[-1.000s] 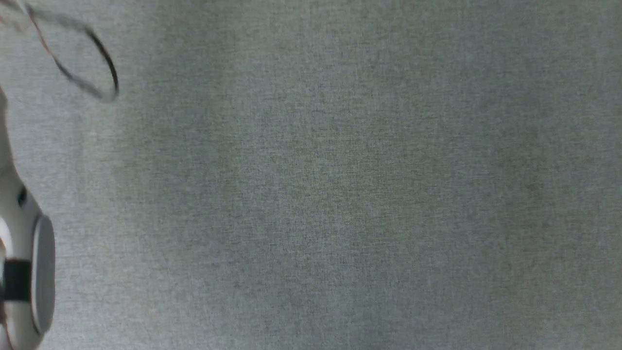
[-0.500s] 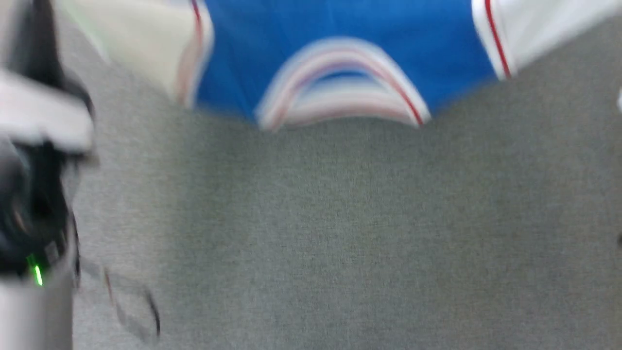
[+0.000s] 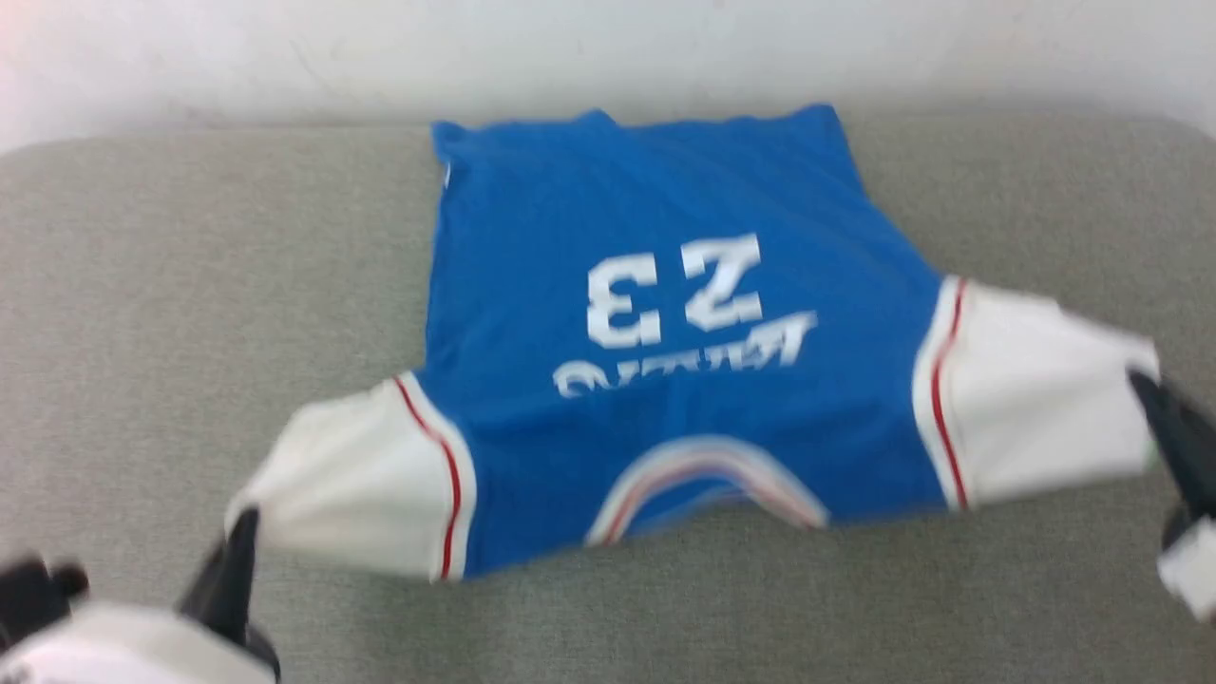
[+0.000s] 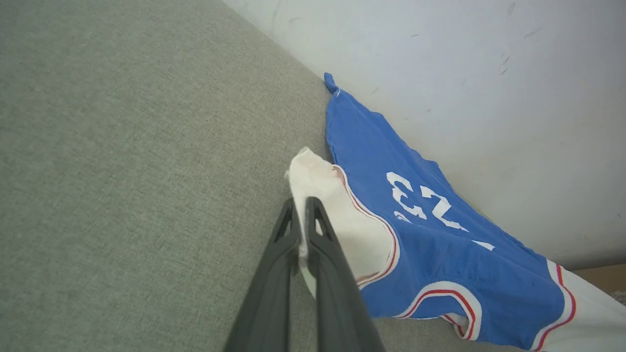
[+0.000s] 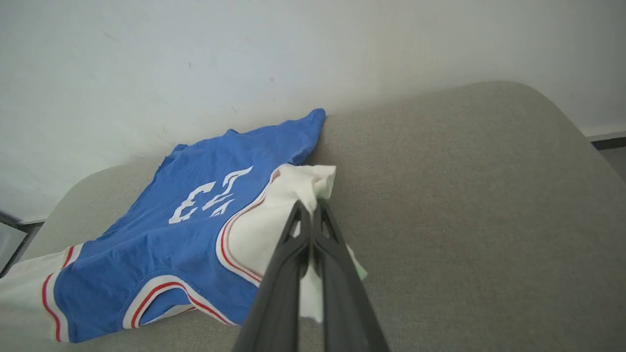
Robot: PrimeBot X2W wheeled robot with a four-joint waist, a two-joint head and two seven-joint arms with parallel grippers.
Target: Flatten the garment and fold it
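On one cushion [image 3: 190,285], left gripper [image 4: 299,204] and right gripper [image 5: 308,206] pinch sleeves of one garment [image 3: 655,190].

Grey fabric surface [image 3: 142,285], rounded corners, against scuffed white wall [image 3: 608,47].

Garment [image 3: 684,418]: on the cushion [image 3: 171,285], collar toward me, hem against the wall [image 3: 608,47]
My left gripper [image 4: 301,208]: on its left-hand sleeve end
My right gripper [image 5: 309,208]: on its right-hand sleeve end
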